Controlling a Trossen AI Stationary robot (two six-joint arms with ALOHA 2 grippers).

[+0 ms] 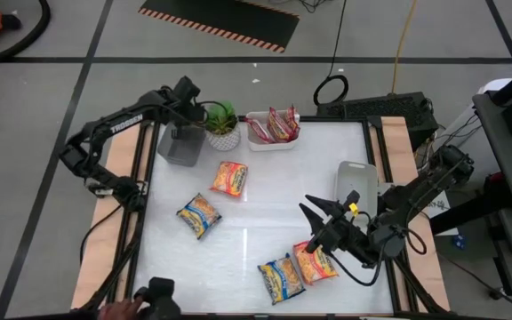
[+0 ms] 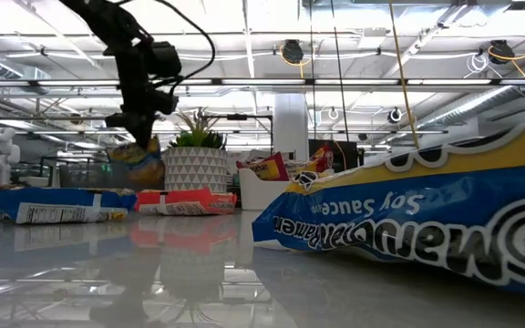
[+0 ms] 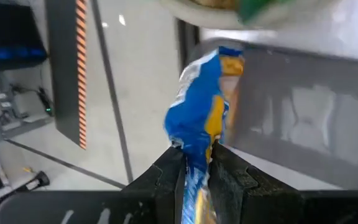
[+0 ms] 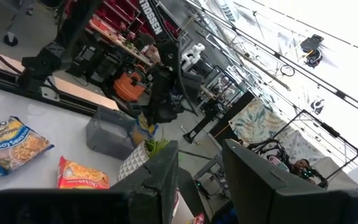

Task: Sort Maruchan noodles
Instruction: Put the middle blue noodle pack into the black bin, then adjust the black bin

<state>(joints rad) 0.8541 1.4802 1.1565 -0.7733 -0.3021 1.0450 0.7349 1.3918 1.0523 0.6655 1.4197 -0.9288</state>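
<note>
From above, my left gripper (image 1: 188, 108) hangs over the grey tray (image 1: 180, 147) at the far left of the table, just beside the potted plant (image 1: 221, 123). My right gripper (image 1: 320, 213) waits near the front right, fingers apart with nothing between them. Just below it lie two packets, a blue-trimmed packet (image 1: 280, 278) and an orange one (image 1: 315, 263) touching it. Two more packets (image 1: 229, 179) lie in the middle of the table, and red packets stand in the white tray (image 1: 271, 140) beyond the plant.

In the low view, my left gripper (image 2: 137, 123) holds a blue and yellow noodle packet (image 2: 138, 157) in the air, hanging below my fingers, left of the plant (image 2: 195, 160).

In my left wrist view, my fingers (image 3: 166, 180) are closed narrowly on the blue packet (image 3: 204, 106), with the grey tray (image 3: 303, 112) just behind it.

In my right wrist view, my open fingers (image 4: 160, 180) frame the far side, where the left arm holds its packet (image 4: 144, 132) above the grey tray (image 4: 107, 134).
</note>
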